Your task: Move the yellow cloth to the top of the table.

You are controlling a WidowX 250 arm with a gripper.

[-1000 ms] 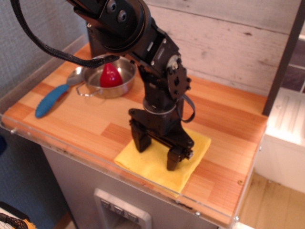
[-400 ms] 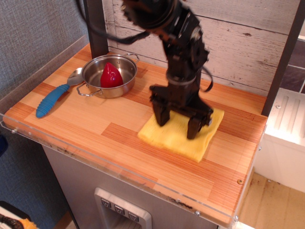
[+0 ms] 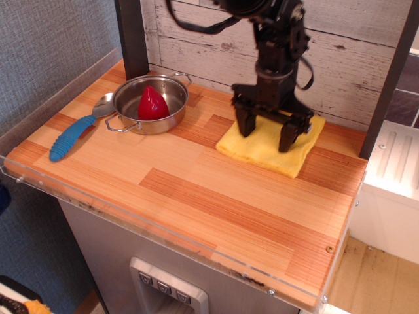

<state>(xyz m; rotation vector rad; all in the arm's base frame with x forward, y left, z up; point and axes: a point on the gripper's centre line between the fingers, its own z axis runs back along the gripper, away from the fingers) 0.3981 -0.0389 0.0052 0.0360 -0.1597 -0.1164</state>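
The yellow cloth (image 3: 262,149) lies flat at the back right of the striped wooden table (image 3: 196,190), close to the plank wall. My black gripper (image 3: 264,138) stands upright over the cloth with its jaws spread wide. Both fingertips (image 3: 243,128) are down at the cloth's surface, one near its left edge and one right of its middle. Nothing is pinched between them. The arm hides part of the cloth's far edge.
A steel pot (image 3: 163,122) with a red pear-shaped thing (image 3: 151,103) in it stands at the back left. A spoon with a blue handle (image 3: 71,137) lies left of it. A dark post (image 3: 131,36) rises behind the pot, another (image 3: 389,78) at the right.
The gripper has moved from nearer the table's front to the back right, and the yellow cloth has slid along under its fingers. The pot and spoon have not moved.
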